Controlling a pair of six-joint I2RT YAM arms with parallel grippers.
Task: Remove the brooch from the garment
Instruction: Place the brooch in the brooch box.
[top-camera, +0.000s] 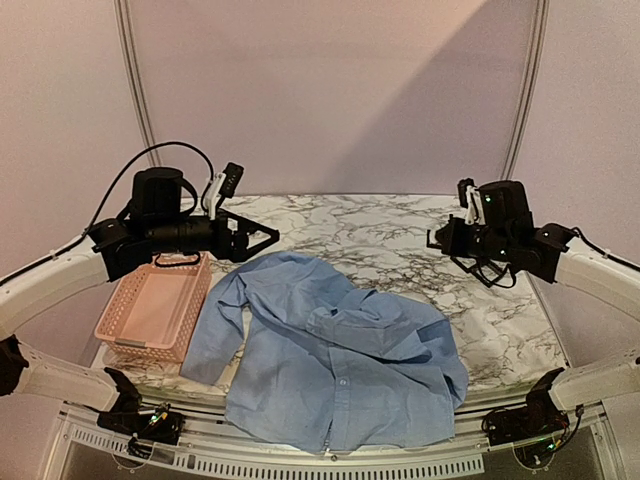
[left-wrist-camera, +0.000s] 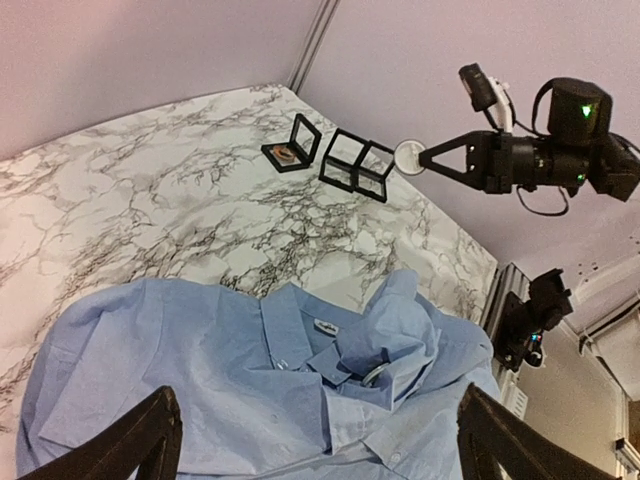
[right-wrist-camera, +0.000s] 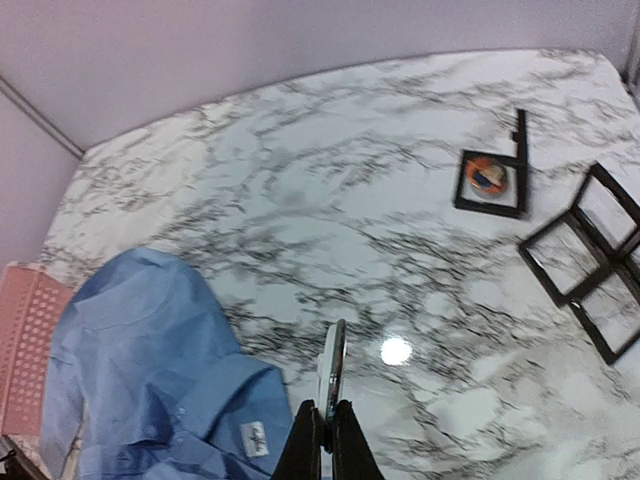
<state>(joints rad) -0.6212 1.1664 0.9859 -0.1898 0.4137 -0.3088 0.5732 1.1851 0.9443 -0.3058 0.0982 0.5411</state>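
A round brooch (right-wrist-camera: 333, 370) was clamped in the right gripper (right-wrist-camera: 323, 420) above the marble table (top-camera: 400, 225), while the left gripper (left-wrist-camera: 320, 425) was spread wide over the blue shirt (top-camera: 340, 370).

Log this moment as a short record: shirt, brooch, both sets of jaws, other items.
shirt: crumpled on the table, near edge
brooch: off the shirt, held in the air
right gripper: jaws shut on brooch
left gripper: jaws open, empty, above shirt
basket: pink, beside a sleeve
cases: black, open, at the far side
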